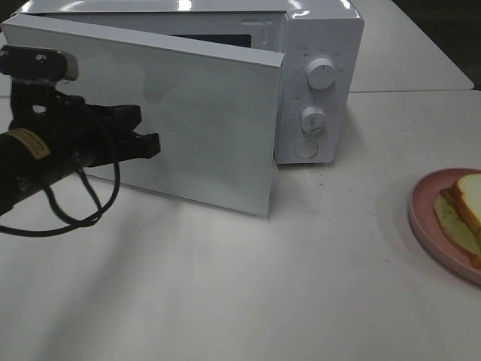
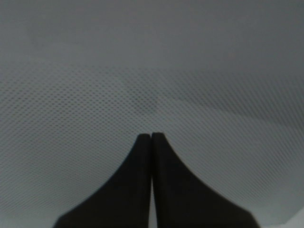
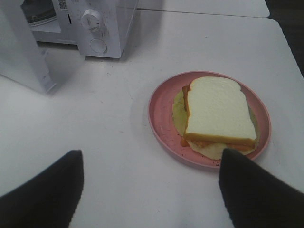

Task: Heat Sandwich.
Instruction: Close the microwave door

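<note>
The white box-shaped microwave oven (image 1: pixel 319 83) stands on the pale counter (image 1: pixel 225 286) with its flat white dotted door (image 1: pixel 173 124) swung partly outward, which I judge is to be pushed shut with the food outside; the left pincer (image 1: pixel 146 139) sits right in front of that door's outer face, its black fingers (image 2: pixel 151 142) pressed together with nothing between them, tips pointing at the dotted panel; whether the tips actually touch the door cannot be told, though the pose suits pushing or steadying it; the sandwich (image 3: pixel 218 114), thick white bread slices with a tan crust and reddish and pale yellow-green filling, lies flat on a round pink plate (image 3: pixel 159 118), well apart from the left pincer and away from the oven on its knob side; it rests there, I judge, because it has already been taken out; the right pincer (image 3: pixel 151 190) hovers above the counter just short of the plate, its two dark fingers spread wide and holding nothing, the sandwich ahead of them and slightly toward one finger; that spread looks fit to straddle the plate or the bread.
</note>
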Motion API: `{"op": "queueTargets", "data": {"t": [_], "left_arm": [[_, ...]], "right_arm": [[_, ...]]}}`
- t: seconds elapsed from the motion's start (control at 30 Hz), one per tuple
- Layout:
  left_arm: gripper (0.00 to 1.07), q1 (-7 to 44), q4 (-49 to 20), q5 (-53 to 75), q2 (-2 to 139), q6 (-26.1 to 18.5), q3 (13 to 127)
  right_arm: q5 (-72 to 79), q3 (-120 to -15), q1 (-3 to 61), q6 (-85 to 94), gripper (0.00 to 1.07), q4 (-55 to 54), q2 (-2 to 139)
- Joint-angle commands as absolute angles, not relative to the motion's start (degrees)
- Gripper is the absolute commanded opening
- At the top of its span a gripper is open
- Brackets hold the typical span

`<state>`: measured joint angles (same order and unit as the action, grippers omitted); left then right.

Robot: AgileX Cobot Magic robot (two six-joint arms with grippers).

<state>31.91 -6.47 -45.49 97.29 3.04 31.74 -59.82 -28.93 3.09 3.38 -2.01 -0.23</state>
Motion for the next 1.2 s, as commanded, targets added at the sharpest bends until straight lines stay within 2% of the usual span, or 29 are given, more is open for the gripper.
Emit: {"op": "queueTargets", "data": {"t": [0.03, 0.47, 1.0, 1.2], "left_arm": [[0.00, 35.2, -10.4, -41.0, 100.0, 0.3, 37.8], [0.00, 40.2, -16.8, -34.1, 108.0, -2.5, 52.7], [0.00, 40.7, -21.9, -28.6, 113.4, -4.6, 64.5], [0.00, 40.7, -26.0, -28.4, 114.9, -8.4, 67.5]], "right_arm": [[-59.1, -28.9, 2.8, 3.9, 0.76, -2.1, -1.8], [-59.1, -28.9, 2.8, 3.9, 0.76, -2.1, -1.8], [-59.1, -28.9, 2.8, 3.9, 0.76, -2.1, -1.8], [-59.1, -28.9, 2.8, 3.9, 0.76, -2.1, -1.8]]}}
